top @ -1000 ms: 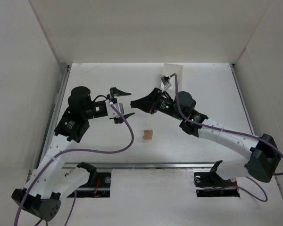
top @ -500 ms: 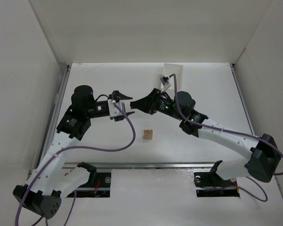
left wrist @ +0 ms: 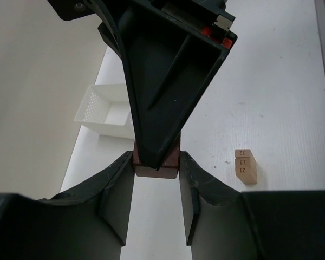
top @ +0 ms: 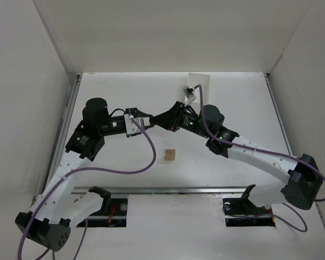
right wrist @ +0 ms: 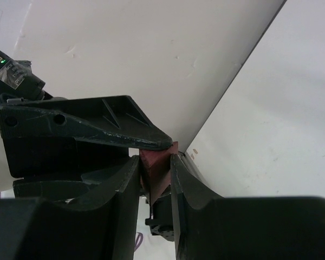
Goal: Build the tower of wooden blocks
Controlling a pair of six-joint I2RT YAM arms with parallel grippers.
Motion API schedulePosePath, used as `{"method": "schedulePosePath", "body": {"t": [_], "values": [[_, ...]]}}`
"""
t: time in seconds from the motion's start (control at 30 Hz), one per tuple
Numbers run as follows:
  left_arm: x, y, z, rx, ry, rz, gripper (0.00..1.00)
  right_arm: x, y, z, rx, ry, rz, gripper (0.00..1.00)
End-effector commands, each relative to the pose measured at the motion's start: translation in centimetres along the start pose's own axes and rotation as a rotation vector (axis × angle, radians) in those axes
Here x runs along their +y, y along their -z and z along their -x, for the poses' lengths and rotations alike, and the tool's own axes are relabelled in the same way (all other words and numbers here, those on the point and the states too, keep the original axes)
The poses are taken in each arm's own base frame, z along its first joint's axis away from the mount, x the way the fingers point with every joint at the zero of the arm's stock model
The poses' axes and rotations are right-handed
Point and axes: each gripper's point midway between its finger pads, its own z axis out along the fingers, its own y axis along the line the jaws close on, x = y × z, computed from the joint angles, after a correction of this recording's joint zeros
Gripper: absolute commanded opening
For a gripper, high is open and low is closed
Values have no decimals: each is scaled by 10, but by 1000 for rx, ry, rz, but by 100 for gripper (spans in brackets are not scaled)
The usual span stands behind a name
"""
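Observation:
The dark reddish-brown block hangs in mid-air between both grippers, which meet above the table's middle. My right gripper is shut on it, its finger coming down from above in the left wrist view. My left gripper has its two fingers pressed against the block's sides. In the top view the left gripper and right gripper touch tip to tip and hide the block. A short stack of light tan blocks stands on the table below, also in the left wrist view.
A white square box sits at the back of the table, and shows as a white basket in the left wrist view. White walls enclose the table on three sides. A purple cable loops near the tan stack.
My left gripper has stayed beside the right gripper and its wide-open jaws have closed onto the dark block. The right arm and the tan stack have stayed put.

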Motion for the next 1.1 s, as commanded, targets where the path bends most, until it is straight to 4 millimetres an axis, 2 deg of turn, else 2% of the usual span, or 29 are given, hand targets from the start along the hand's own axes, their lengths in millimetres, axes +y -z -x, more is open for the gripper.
{"method": "schedulePosePath", "body": {"t": [0.0, 0.03, 0.2, 0.3, 0.33, 0.53, 0.57, 0.6, 0.67, 0.83, 0.9, 0.93, 0.97, 1.0, 1.03, 1.07], "values": [[-5, -2, 3, -26, -14, -21, 30, 33, -2, 12, -28, 30, 83, 0], [-4, -2, 2, -20, -14, -14, 23, 33, -2, 12, -28, 30, 83, 0], [0, -2, 3, -23, -8, 1, 7, 34, -1, 9, -13, 40, 94, 0], [1, -2, 5, -28, -6, 5, 2, 29, -3, 4, 6, 36, 84, 1], [2, -2, 4, -22, 4, 12, 0, 33, -3, 7, 1, 38, 91, 9], [-4, 0, 2, -11, 21, 2, 0, 22, -5, 0, 40, 31, 36, 53], [-5, 0, 3, -17, 22, -5, 0, 23, -4, 5, 12, 33, 28, 62], [-7, 0, 1, -10, 33, -11, 0, 18, -4, 6, 8, 29, 7, 67], [-9, 2, 2, -7, 28, -13, 0, 11, 3, 10, -24, 25, -40, 74], [-19, 4, -6, 16, 66, -33, 0, 2, 20, 24, -103, 24, -115, 83], [-24, 5, -10, 31, 91, -46, 0, -3, 34, 36, -142, 24, -161, 86], [-25, 4, -16, 49, 111, -50, 0, -8, 40, 43, -181, 33, -203, 90], [-27, 2, -21, 63, 133, -62, 0, -21, 49, 44, -184, 29, -276, 90], [-33, 1, -33, 94, 179, -72, 0, -17, 63, 51, -218, 31, -299, 92], [-31, 1, -38, 116, 207, -59, 0, -28, 75, 65, -286, 45, -373, 94], [-33, -2, -49, 143, 248, -60, 0, -32, 86, 69, -311, 47, -417, 95]]}}
